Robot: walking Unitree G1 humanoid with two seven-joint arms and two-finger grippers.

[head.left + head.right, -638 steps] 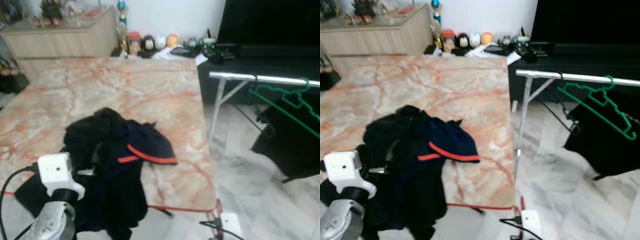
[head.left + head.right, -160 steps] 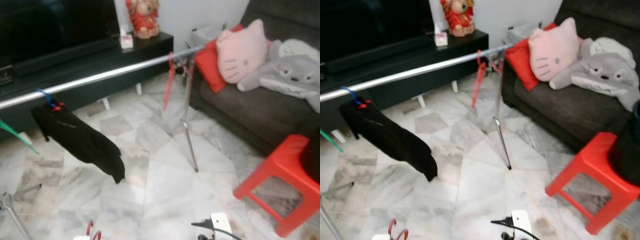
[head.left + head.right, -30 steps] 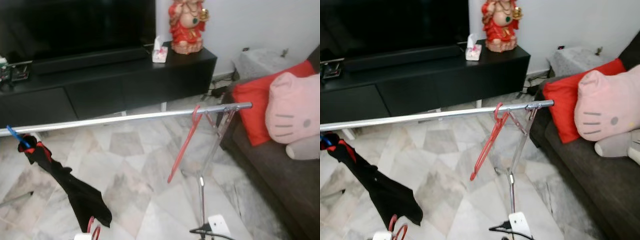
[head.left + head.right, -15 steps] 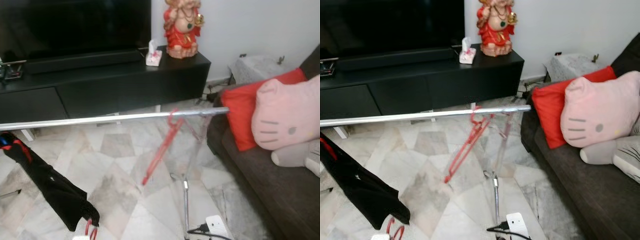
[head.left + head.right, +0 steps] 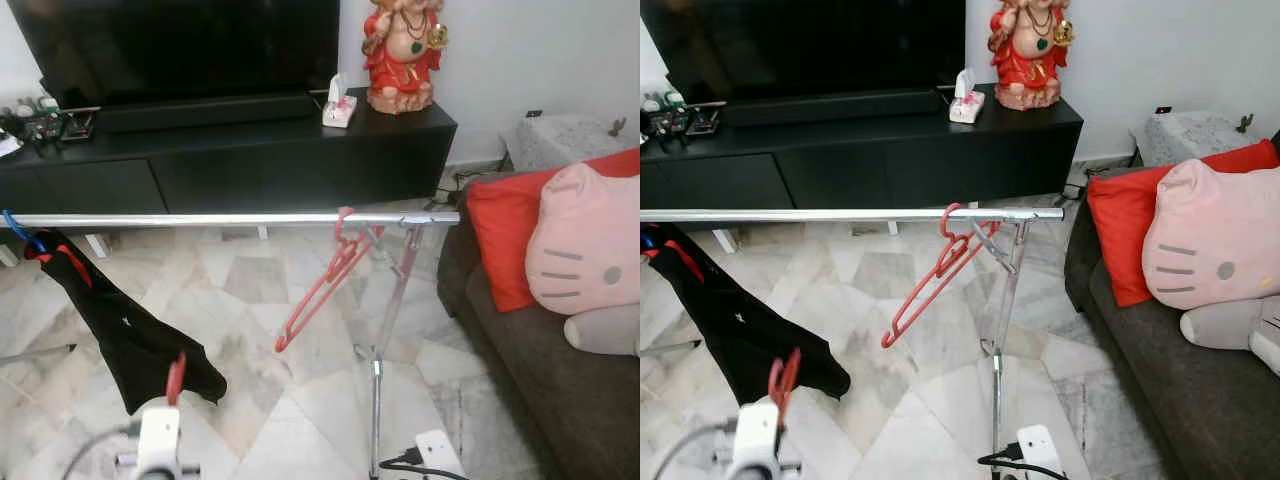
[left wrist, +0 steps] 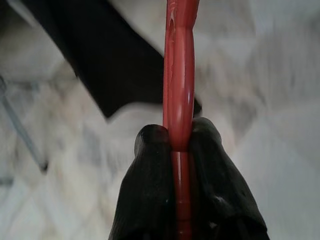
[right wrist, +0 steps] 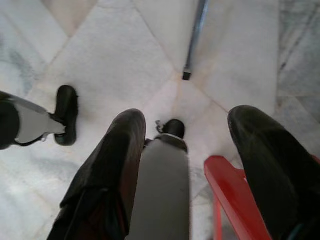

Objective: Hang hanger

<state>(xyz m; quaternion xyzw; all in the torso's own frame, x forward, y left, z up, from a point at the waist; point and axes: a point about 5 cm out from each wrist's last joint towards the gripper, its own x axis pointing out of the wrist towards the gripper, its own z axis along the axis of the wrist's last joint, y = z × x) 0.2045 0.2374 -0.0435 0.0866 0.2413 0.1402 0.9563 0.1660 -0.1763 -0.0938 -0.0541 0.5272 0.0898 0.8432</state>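
Held hanger cut off at frame top in left wrist view; its lower part visible between left end effector fingers. Floor and black garment behind are blurred. Rail runs off at 9 o'clock. Sofa cropped at 3 o'clock. Red stool partly hidden behind right end effector fingers.

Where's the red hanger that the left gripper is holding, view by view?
Left eye view: red hanger at bottom left, near the picture's lower edge.
Right eye view: bottom left again.
Left wrist view: it runs out from the left gripper, whose jaws are shut on it.
Right wrist view: cannot tell; a red edge lies beside the right gripper.
Shared landmark: the black garment behind the hanger.
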